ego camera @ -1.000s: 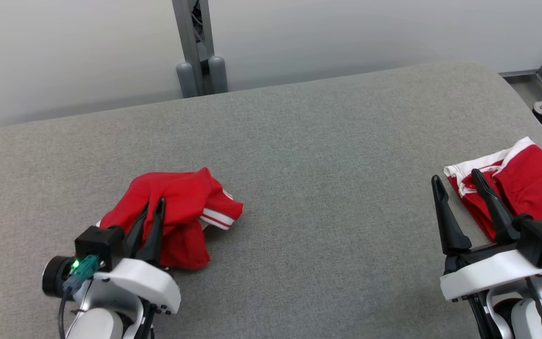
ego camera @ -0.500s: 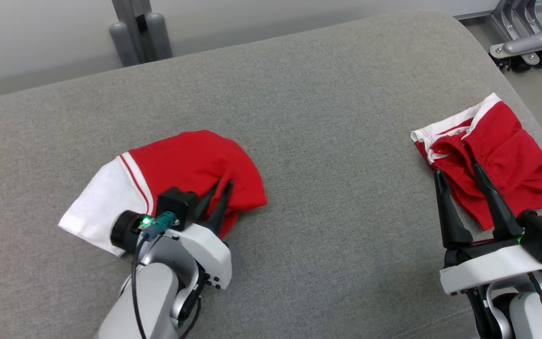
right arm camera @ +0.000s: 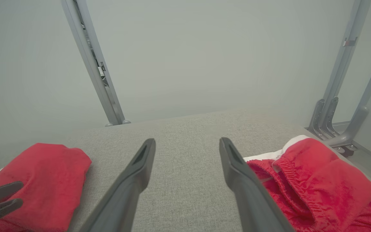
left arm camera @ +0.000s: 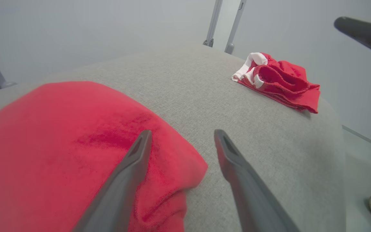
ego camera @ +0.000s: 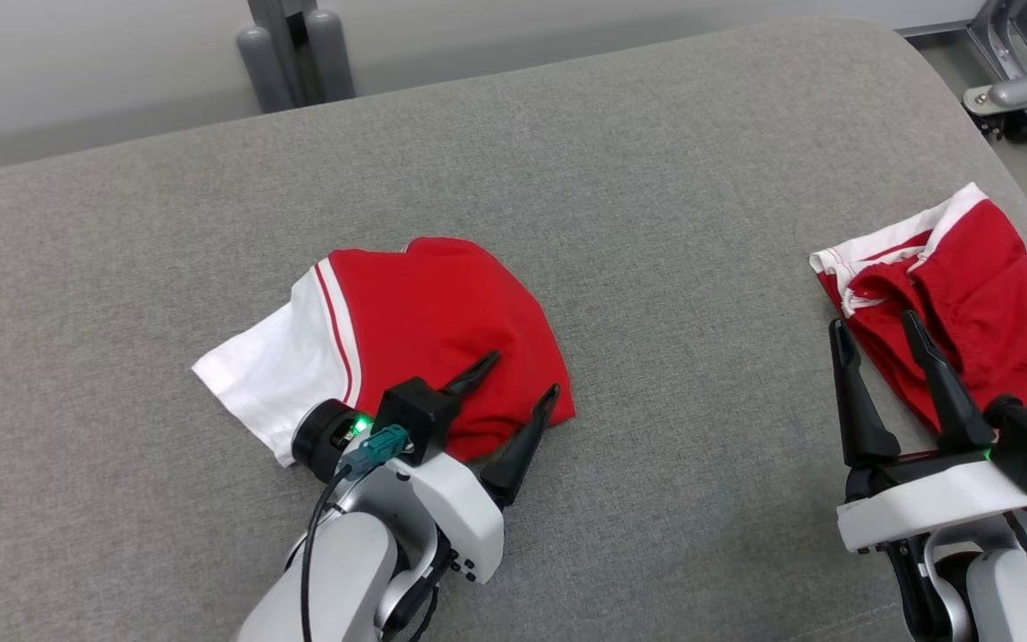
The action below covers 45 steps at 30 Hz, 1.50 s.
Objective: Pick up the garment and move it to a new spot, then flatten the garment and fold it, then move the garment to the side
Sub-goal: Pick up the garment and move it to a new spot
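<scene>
The garment [ego camera: 424, 330], red with a white part and thin stripes at its left end, lies spread on the grey cushion [ego camera: 656, 223] left of centre. My left gripper [ego camera: 522, 374] stands open over its near right corner, one finger above the red cloth and the other above bare cushion. In the left wrist view the same corner of the garment [left arm camera: 60, 145] lies under the open left gripper [left arm camera: 183, 132], with nothing held. My right gripper [ego camera: 873, 324] is open at the lower right, empty in its own view too [right arm camera: 187, 141].
A second red garment [ego camera: 968, 285] with a white band lies bunched near the cushion's right edge, beside my right gripper. A grey metal post [ego camera: 295, 49] stands behind the cushion. A wheeled frame base [ego camera: 1022, 89] sits on the floor at the far right.
My left gripper was shut on the bunched garment, carried it rightward and has now opened and let go. The garment now lies spread with its white part showing. The camera has shifted.
</scene>
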Available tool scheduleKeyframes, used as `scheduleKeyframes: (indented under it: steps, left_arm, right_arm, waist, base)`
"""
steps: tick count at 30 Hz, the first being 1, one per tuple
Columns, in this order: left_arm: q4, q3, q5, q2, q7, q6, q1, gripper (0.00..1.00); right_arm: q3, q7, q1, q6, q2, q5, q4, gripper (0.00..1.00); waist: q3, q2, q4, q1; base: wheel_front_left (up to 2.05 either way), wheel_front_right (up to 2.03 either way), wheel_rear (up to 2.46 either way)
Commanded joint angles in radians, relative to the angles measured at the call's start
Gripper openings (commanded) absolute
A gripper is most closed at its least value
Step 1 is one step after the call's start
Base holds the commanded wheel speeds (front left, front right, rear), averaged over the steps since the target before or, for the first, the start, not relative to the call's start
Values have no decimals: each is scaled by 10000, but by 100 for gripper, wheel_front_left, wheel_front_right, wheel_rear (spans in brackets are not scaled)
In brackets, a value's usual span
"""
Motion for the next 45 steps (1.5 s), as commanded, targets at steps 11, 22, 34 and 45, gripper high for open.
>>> scheduleKeyframes:
  steps: [11,22,34,45]
  left_arm:
    - [-3167,1998,-608,1320,-468,1656,1425,100]
    - [-4205,4196,-1227,2160,-1210,2880,2470,100]
    - [-4550,4767,-1085,2545,-1614,3110,4154,100]
    - [-4439,4265,-916,2527,-1566,2991,4761,100]
  right_arm:
    - [-173,258,171,-4,-46,-340,-282,100]
    - [-200,591,376,-4,-45,-546,-460,100]
    - [17,886,910,-4,-45,-714,-366,100]
    - [42,1070,1423,-4,-45,-772,-398,100]
  waist:
    - [-508,0,928,0]
    - [-1009,0,1516,0]
    - [-1671,0,1511,0]
    - [-2187,0,1439,0]
  base:
    - [0,0,0]
    - [0,0,0]
    - [0,0,0]
    - [0,0,0]
